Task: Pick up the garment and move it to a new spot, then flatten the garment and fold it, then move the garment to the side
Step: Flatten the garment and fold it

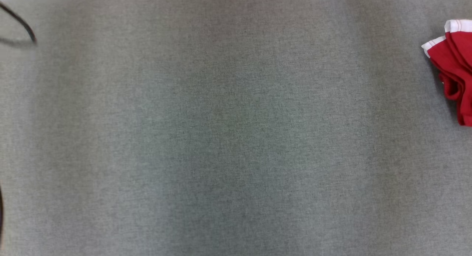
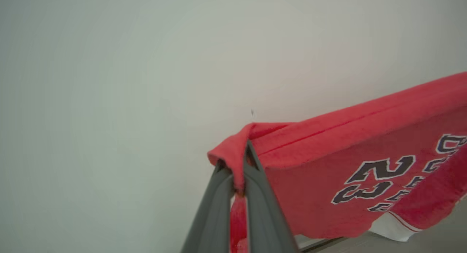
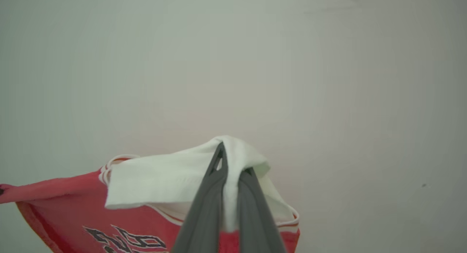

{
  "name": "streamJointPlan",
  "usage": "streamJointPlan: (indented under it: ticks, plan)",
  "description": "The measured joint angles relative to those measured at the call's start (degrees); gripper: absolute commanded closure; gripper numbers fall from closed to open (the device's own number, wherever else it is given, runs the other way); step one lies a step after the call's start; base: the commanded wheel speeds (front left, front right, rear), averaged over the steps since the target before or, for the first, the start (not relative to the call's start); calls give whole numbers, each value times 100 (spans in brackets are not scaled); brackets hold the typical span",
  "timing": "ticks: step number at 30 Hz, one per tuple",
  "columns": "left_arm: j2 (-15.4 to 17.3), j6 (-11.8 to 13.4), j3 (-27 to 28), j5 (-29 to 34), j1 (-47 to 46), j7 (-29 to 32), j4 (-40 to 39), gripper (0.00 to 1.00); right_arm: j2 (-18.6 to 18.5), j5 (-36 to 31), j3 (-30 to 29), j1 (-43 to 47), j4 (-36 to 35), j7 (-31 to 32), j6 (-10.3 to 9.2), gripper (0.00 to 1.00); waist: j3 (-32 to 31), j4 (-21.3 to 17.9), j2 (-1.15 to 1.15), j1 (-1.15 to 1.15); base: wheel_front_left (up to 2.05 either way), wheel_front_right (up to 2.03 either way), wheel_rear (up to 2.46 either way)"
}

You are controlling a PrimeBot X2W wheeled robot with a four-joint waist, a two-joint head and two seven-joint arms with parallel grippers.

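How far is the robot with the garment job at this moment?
Done: the pick-up. The left gripper and the right gripper are each shut on the red garment, held up stretched between them. In hand: apparently moving it. Left: laying it on the grey surface, flattening, folding, setting aside.
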Motion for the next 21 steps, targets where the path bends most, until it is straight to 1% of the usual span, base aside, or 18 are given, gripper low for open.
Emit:
streamJointPlan:
  ticks: [4, 7, 11, 16, 21]
  plan:
    - [56, 1, -383, -530, 639, 332, -179, 100, -179, 18, 543, 532, -238, 332, 0, 100, -126, -13, 0, 0, 0, 0, 0]
    - [258, 1, -587, -1049, 1075, 712, -430, 100, -361, 131, 901, 965, -510, 655, 0, 100, -292, -28, 0, 0, 0, 0, 0]
    - [576, 2, -871, -1767, 1794, 1379, -808, 100, -581, 528, 1406, 1675, -1034, 1485, 0, 100, -606, -62, 0, 0, 0, 0, 0]
    - [906, 1, -1157, -2547, 2592, 2276, -1273, 100, -1148, 1224, 1934, 2580, -1945, 2737, -1, 100, -1107, -101, 0, -1, 0, 0, 0]
    - [1300, 1, -1591, -2984, 3480, 3084, -1985, 100, -1736, 1645, 2293, 3387, -2748, 3520, -1, 100, -1652, -153, 0, -2, 0, 0, 0]
